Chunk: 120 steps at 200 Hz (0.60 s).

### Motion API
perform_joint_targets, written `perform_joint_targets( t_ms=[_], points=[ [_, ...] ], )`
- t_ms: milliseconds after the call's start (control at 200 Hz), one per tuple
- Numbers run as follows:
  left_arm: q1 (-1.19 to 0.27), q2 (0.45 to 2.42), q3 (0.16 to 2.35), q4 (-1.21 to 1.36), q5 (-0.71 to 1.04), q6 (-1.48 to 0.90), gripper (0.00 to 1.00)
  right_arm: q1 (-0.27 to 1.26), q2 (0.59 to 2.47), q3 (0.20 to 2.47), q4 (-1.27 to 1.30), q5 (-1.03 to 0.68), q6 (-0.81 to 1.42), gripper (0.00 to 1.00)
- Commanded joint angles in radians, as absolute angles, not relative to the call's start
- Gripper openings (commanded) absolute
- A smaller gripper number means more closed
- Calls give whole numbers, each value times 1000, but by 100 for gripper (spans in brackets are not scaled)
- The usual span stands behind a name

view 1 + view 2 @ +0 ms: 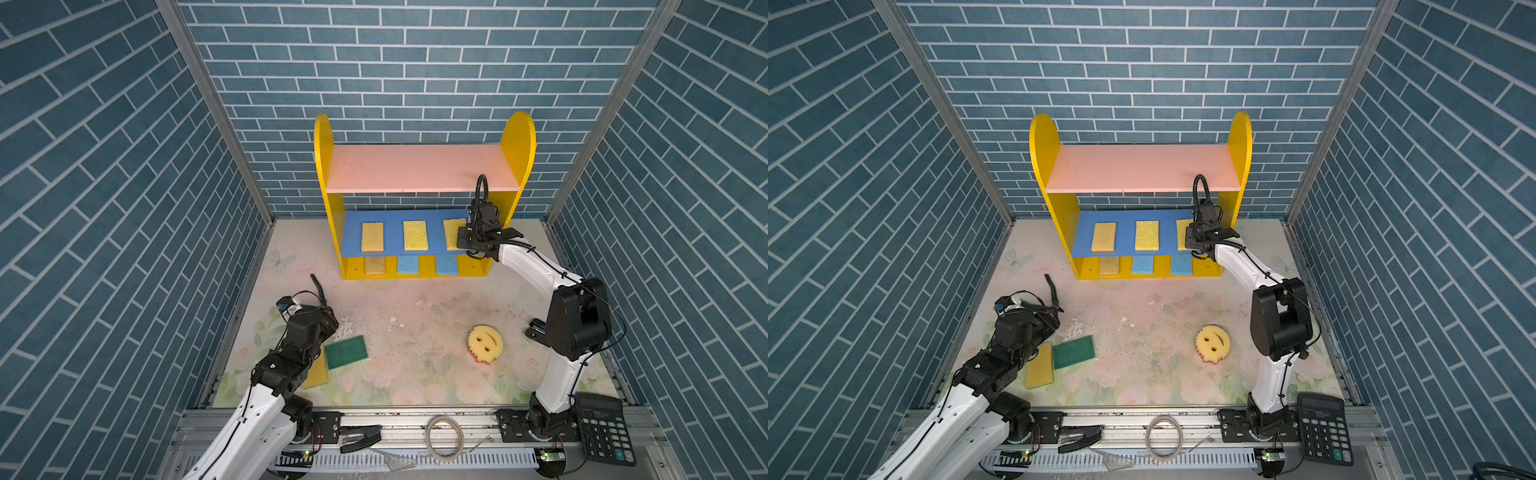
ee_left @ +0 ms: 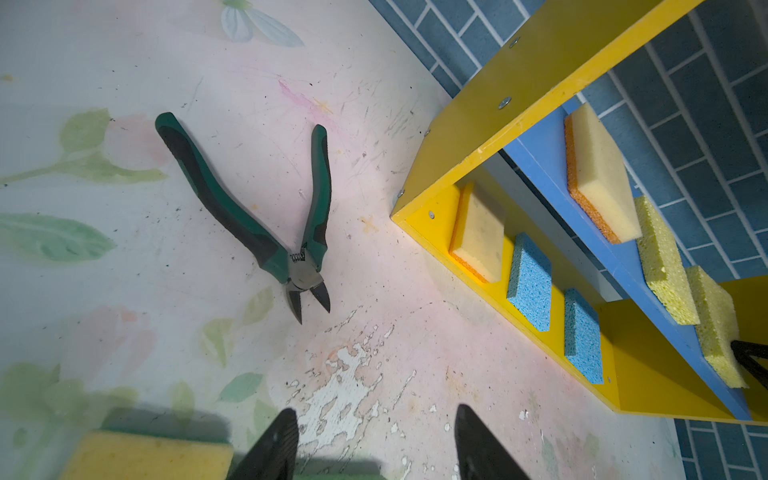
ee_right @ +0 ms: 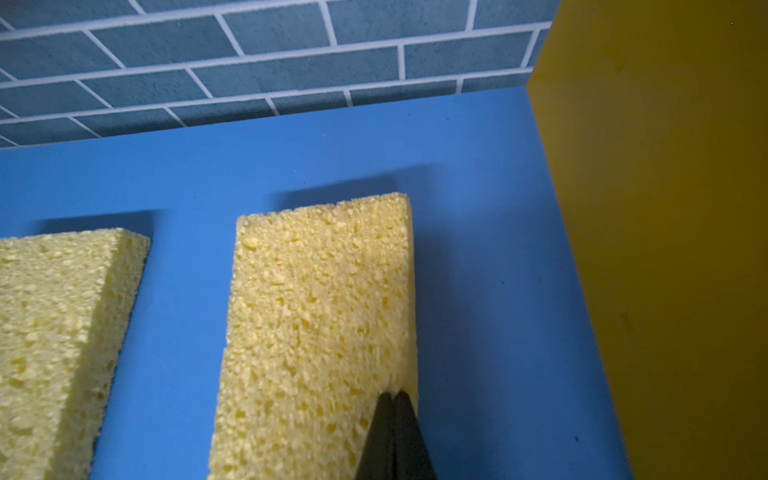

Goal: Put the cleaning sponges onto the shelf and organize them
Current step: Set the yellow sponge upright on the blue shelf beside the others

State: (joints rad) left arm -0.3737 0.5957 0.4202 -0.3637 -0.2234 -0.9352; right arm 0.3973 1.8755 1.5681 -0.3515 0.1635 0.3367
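Six sponges (image 1: 415, 235) shelved, three lie on the table (image 1: 415, 316). Right end effector (image 3: 394, 399) pinched shut, tips on the yellow sponge (image 3: 316, 316) at the blue board's (image 3: 478, 249) right end. I'd nudge lightly and square it, staying clear of the shelf (image 1: 517, 141) side. Left end effector (image 2: 376, 409) half open, empty.

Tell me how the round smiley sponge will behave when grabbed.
The smiley sponge looks like soft foam, so it will probably squash under a grip and weigh little. It lies flat, face up, on the table, so rolling seems unlikely. Its scalloped rim may help a pinch hold.
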Motion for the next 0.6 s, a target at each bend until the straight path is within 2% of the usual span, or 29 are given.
perform_joint_targets(
  t_ms=[0,60,185,435,595],
  points=[
    [-376,595,423,-386,-227,-932,61,381,1913,1619,-399,169,361,2],
    [-377,595,426,-388,-226,-932,61,381,1910,1613,-398,168,368,3],
    [-377,594,429,-389,-228,-930,61,379,1902,1608,-398,167,371,14],
    [-377,589,431,-394,-224,-929,61,379,1886,1610,-403,167,378,15],
    [-376,578,430,-399,-227,-928,61,379,1869,1611,-412,163,389,19]
  ],
)
